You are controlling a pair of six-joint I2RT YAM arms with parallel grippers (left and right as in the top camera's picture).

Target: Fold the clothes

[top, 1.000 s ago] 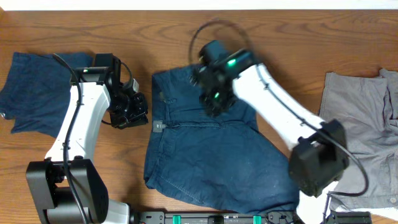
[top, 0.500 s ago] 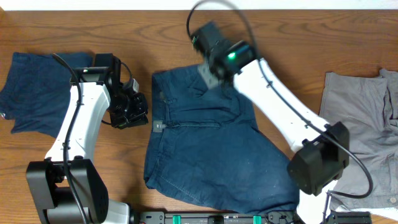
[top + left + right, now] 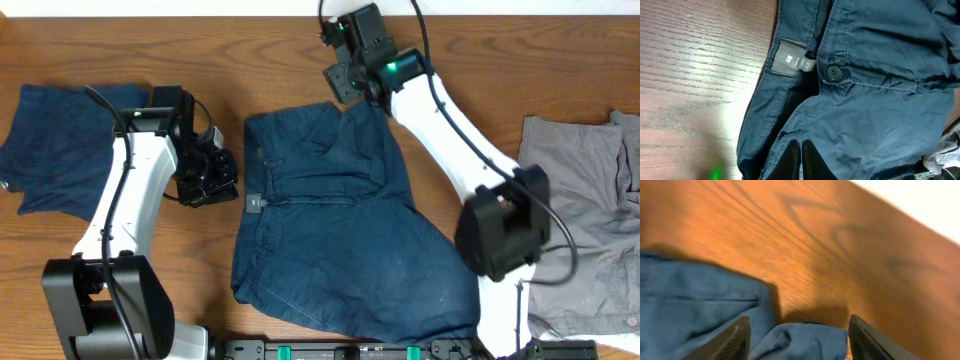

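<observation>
Clearly spread, the two fingers of the right gripper stand wide apart with nothing between them. Below them lies the folded upper edge of the navy shorts, and beyond that bare wooden table. From overhead, the right gripper hovers at the far edge of the navy shorts, its arm reaching across them from the near right.

The left gripper has its fingers pressed together, tips pointing at the blue cloth. Whether they pinch any fabric I cannot tell. Just ahead of them in the wrist view sit a dark button and a grey sewn-in label by the open waistband. From overhead, the left gripper sits just beside the left edge of the shorts, near the waistband.

The navy shorts lie spread at the middle of the table, waistband to the left. A second navy pair lies at the far left, partly under the left arm. Grey shorts lie at the right edge, well apart from both.
</observation>
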